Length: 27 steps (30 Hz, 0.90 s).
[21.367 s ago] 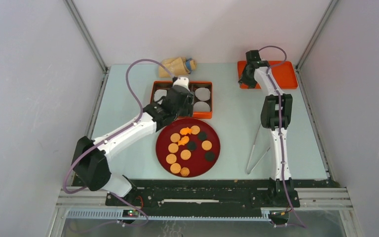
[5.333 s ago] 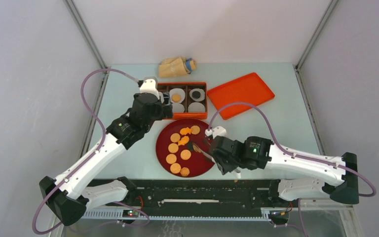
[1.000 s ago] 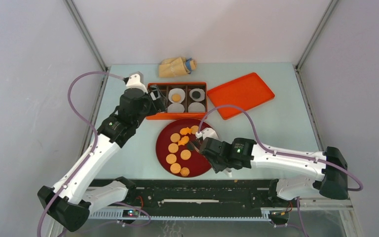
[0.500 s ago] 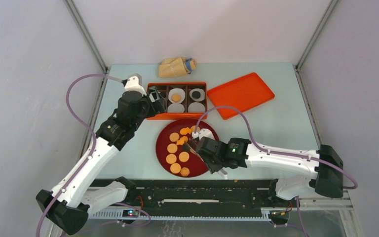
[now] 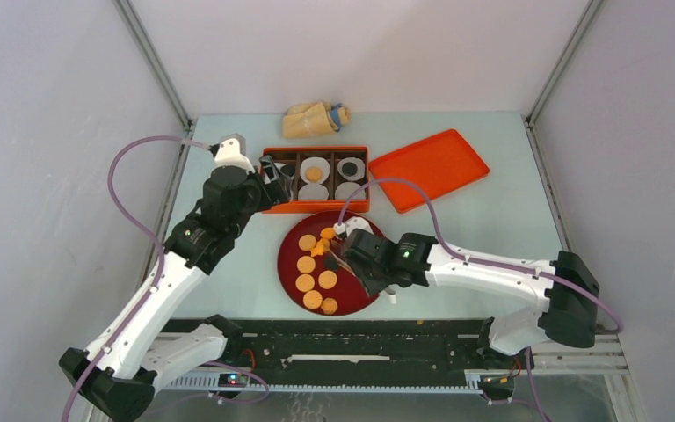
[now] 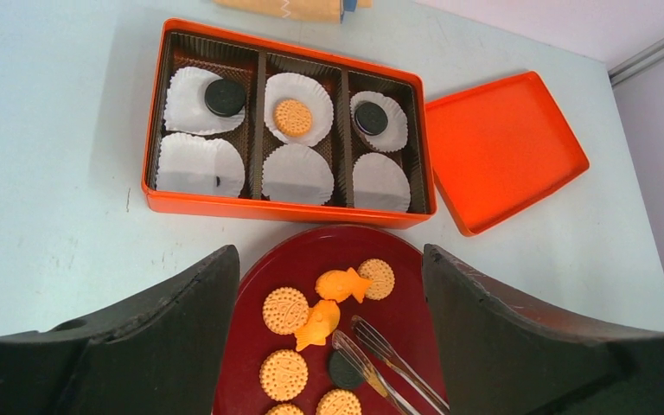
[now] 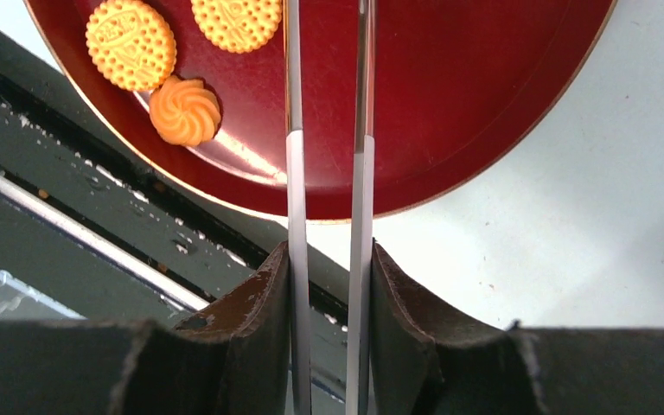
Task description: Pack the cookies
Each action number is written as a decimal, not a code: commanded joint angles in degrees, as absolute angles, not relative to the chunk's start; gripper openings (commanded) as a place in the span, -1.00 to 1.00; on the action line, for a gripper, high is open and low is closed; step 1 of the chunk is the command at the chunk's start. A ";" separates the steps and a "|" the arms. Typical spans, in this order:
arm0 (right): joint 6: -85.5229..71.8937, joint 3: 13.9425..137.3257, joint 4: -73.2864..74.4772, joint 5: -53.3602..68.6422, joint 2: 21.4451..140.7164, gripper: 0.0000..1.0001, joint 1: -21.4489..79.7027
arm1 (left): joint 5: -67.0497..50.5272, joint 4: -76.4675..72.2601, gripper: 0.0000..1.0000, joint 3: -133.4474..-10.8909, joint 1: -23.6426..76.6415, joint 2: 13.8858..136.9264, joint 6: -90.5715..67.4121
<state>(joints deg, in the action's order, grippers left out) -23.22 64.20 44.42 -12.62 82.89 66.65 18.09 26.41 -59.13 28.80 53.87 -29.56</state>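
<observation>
Metal tongs (image 7: 296,216), clamped in the right hand (image 7: 328,277), touch a black cookie (image 6: 343,372).

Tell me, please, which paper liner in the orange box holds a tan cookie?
The middle liner of the far row; the liners either side hold black cookies, and the near three look empty.
</observation>
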 commanded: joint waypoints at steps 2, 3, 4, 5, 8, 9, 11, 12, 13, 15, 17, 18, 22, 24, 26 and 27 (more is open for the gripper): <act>-23.48 66.36 47.08 -13.72 78.31 -0.29 68.27 | 18.23 26.37 0.64 -58.78 28.47 52.78 -29.26; -23.85 66.28 47.18 -13.06 78.23 -0.26 68.38 | 18.08 26.39 0.64 -58.82 28.48 52.86 -29.28; -24.17 66.13 47.13 -12.45 78.27 -0.22 68.39 | 17.93 26.37 0.64 -58.82 28.48 52.76 -29.35; -24.34 66.11 47.14 -11.70 78.54 -0.16 68.47 | 17.80 26.37 0.64 -58.72 28.47 52.69 -29.42; -24.65 66.15 47.43 -10.96 79.37 0.07 68.87 | 17.57 26.37 0.64 -58.43 28.44 52.03 -29.56; -24.72 66.10 47.48 -10.84 79.56 0.08 69.04 | 17.52 26.37 0.64 -58.30 28.47 51.72 -29.61; -24.85 66.14 47.51 -10.64 79.99 0.09 69.28 | 17.53 26.37 0.64 -57.91 28.48 51.11 -29.68; -24.91 66.10 47.64 -10.63 80.23 0.09 69.30 | 17.48 26.37 0.64 -57.72 28.47 50.85 -29.77; -24.88 66.15 47.78 -10.72 80.51 0.09 69.38 | 17.47 26.37 0.64 -57.60 28.43 50.58 -29.77; -24.81 66.12 48.12 -11.14 81.25 0.08 69.46 | 17.34 26.28 0.64 -57.35 28.48 50.17 -29.79; -24.64 66.10 48.05 -10.97 81.31 0.04 69.54 | 17.60 26.36 0.64 -57.23 28.47 49.95 -29.70; -24.57 66.09 48.07 -11.02 81.07 0.02 69.64 | 17.59 26.37 0.64 -57.32 28.46 49.86 -29.62; -24.28 66.91 48.52 -13.34 79.51 -0.09 69.53 | 17.62 26.37 0.65 -57.53 28.47 49.83 -29.50; -23.95 68.54 49.27 -14.60 78.91 -0.19 68.92 | 17.38 26.37 0.65 -57.68 28.47 49.99 -29.51; -22.52 70.35 49.14 -15.71 78.43 -0.26 68.06 | 17.25 26.32 0.65 -58.02 28.48 50.30 -29.49; -22.00 71.59 49.09 -16.32 78.28 -0.28 67.66 | 17.31 26.28 0.65 -58.34 28.47 50.52 -29.45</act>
<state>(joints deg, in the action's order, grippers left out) -23.73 65.63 49.56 -12.32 81.41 68.77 17.72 27.24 -58.92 28.80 50.57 -29.58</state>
